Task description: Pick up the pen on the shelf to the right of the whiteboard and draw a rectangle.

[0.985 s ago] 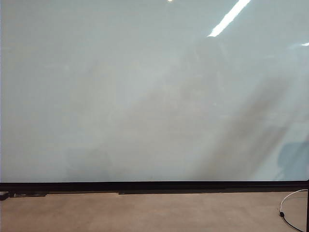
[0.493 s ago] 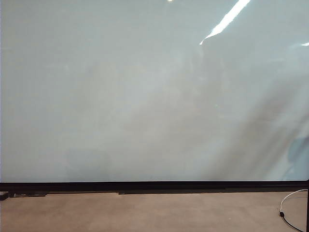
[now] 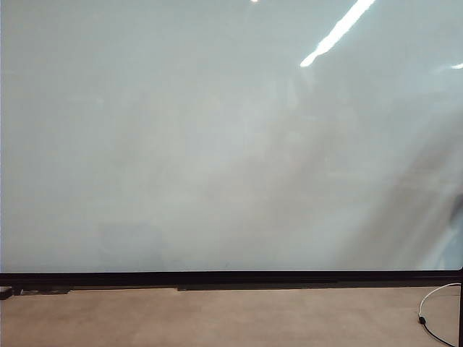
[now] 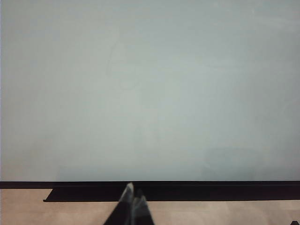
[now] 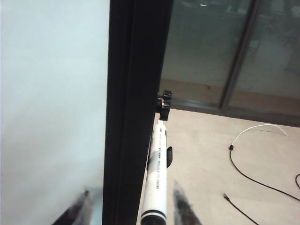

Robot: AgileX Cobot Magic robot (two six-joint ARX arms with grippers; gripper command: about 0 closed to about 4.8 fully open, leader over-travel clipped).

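The whiteboard (image 3: 217, 144) fills the exterior view, with neither gripper in sight there, and no rectangle is in view on it. The right wrist view shows the white pen (image 5: 157, 180) lying along the board's black side frame (image 5: 133, 93), held in small black clips (image 5: 164, 105). My right gripper (image 5: 132, 207) is open; one finger is in front of the board face and the other beyond the pen, so the frame and pen lie between them, untouched. My left gripper (image 4: 134, 200) is shut and empty, pointing at the board's bottom frame (image 4: 211, 185).
Below the board runs a beige floor (image 3: 217, 318) with a white cable (image 3: 434, 303) at the right. Black and white cables (image 5: 253, 164) lie on the floor past the pen, and glass panels (image 5: 211, 47) stand behind it.
In the exterior view the faint bluish shape at the board's lower right edge has slid further toward the edge. Nothing else there has changed.
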